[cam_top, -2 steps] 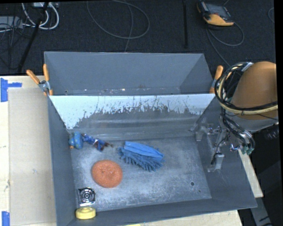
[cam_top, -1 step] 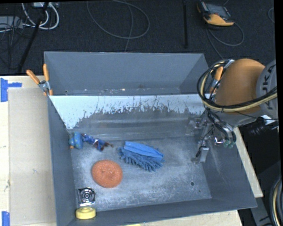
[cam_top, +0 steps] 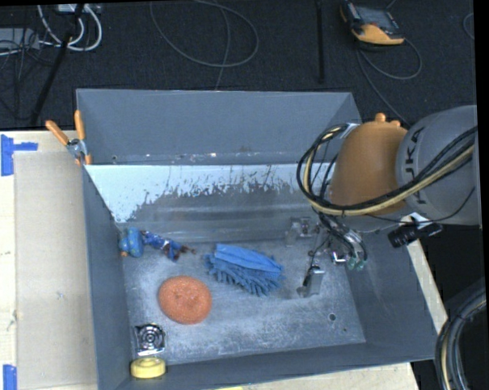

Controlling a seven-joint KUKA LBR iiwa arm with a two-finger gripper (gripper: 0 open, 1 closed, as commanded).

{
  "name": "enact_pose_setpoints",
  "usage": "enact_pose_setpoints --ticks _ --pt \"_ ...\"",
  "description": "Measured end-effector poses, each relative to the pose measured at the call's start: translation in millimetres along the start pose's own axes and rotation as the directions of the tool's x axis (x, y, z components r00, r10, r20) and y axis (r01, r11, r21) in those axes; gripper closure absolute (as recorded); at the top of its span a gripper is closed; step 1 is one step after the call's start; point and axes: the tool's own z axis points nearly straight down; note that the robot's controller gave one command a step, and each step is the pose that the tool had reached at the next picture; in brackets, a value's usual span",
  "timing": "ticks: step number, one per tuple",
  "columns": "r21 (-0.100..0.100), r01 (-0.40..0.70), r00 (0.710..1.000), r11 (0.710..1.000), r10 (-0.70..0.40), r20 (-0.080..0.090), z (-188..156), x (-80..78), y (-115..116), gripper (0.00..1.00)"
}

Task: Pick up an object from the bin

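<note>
The arm (cam_top: 442, 169) is a thick, rounded, light-grey shell with dark block letters on its side, only partly readable, and a small black fitting (cam_top: 404, 234) under it. Its wrist wears a smooth, bulbous orange cover (cam_top: 364, 165) with a small knob on top, and a bundle of black and pale yellow cables (cam_top: 320, 158) loops round it. The gripper (cam_top: 310, 283) is a small cluster of bare silvery metal parts with thin dark wires and a green spot on one side.

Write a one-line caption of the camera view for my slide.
The arm's claw hangs in the grey bin just right of a blue brush; an orange disc lies farther left.
</note>
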Motion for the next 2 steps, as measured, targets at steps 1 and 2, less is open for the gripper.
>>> enact_pose_setpoints --ticks 1,2 --pt "0.000 -0.057 0.998 0.998 0.057 -0.001 -11.5 -9.7 17.6 1.00" --pt "0.000 -0.066 0.998 0.998 0.066 0.001 -16.1 -12.3 13.0 1.00"
